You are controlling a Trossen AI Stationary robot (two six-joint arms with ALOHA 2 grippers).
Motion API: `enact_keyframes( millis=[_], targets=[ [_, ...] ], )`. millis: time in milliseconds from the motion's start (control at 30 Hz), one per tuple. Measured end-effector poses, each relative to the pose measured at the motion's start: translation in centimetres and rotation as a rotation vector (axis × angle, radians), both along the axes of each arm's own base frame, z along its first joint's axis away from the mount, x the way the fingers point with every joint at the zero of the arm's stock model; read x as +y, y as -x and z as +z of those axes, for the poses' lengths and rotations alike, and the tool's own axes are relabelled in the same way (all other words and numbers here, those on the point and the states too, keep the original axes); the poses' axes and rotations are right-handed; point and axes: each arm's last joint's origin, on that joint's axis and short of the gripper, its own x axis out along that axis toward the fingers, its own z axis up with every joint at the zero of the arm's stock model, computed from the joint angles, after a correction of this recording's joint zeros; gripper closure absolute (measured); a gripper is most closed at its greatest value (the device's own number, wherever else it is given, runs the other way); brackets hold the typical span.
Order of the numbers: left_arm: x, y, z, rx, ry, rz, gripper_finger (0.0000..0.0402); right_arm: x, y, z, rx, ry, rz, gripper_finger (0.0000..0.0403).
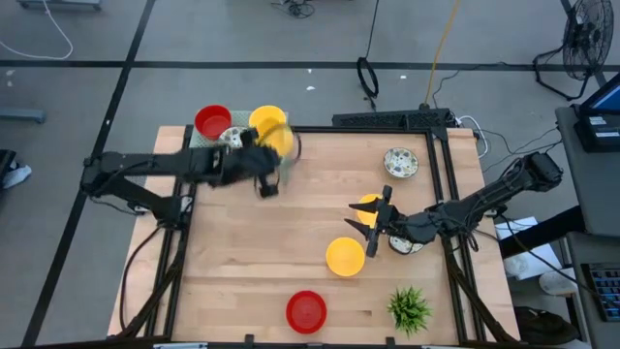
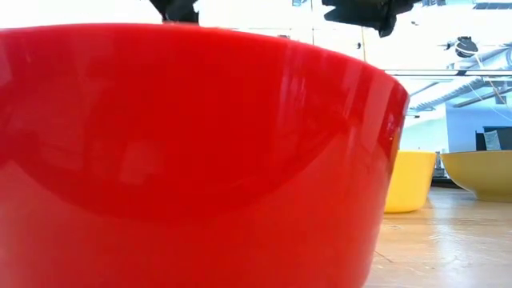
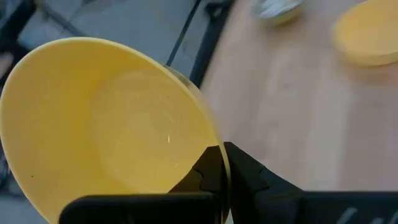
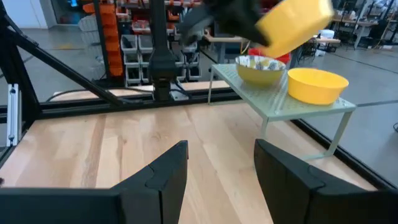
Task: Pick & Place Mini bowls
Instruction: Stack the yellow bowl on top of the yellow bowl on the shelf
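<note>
Two arms in frame over the wooden counter (image 1: 252, 252). Left gripper (image 1: 268, 165) sits near the counter's far-left corner, jaws clamped on the rim of a yellow bowl (image 1: 278, 139) that it holds tilted in the air; the left wrist view shows the rim pinched between the jaws, bowl interior (image 3: 106, 118) facing the camera. Just beside it stands a small raised green shelf (image 4: 292, 106). On that shelf: a red bowl (image 1: 212, 121), a second yellow bowl (image 4: 317, 84), and a patterned bowl (image 4: 260, 68) that seems to be nested in a yellow one, though the view is too far off to be sure. Right gripper (image 1: 373, 215) hovers at right centre of the counter, jaws apart and holding nothing, a yellow bowl (image 1: 366, 203) partly hidden beneath it. Another yellow bowl (image 1: 345, 257) sits just in front of it. A patterned bowl (image 1: 400, 162) lies towards the far-right side. A red bowl (image 1: 306, 310) rests at the near edge and fills most of the low view (image 2: 192, 152). A small green plant (image 1: 409, 308) stands at the near right.
</note>
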Motion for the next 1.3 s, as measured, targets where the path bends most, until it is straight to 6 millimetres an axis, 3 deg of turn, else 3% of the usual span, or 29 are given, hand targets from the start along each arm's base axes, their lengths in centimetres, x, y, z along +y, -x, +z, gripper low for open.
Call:
enact_keyframes(
  millis=[200,400,967,1300],
  targets=[
    [5.5,0.9,-0.5,0.004,0.077,0.123,0.0396,-0.6,0.2,-1.4,0.024,-0.023,-0.026,0.0232],
    [8.4,2.1,-0.4,-0.037,0.140,0.183,0.0397,-1.7,0.0,-1.9,0.000,-0.034,-0.072,0.0232],
    [11.7,0.7,-3.4,0.017,0.220,0.230,0.0396,-2.6,-0.2,-1.8,-0.019,-0.040,-0.105,0.0232],
    [11.9,0.6,-3.5,0.026,0.197,0.234,0.0393,-2.6,-0.2,-1.8,-0.018,-0.038,-0.105,0.0232]
  ],
)
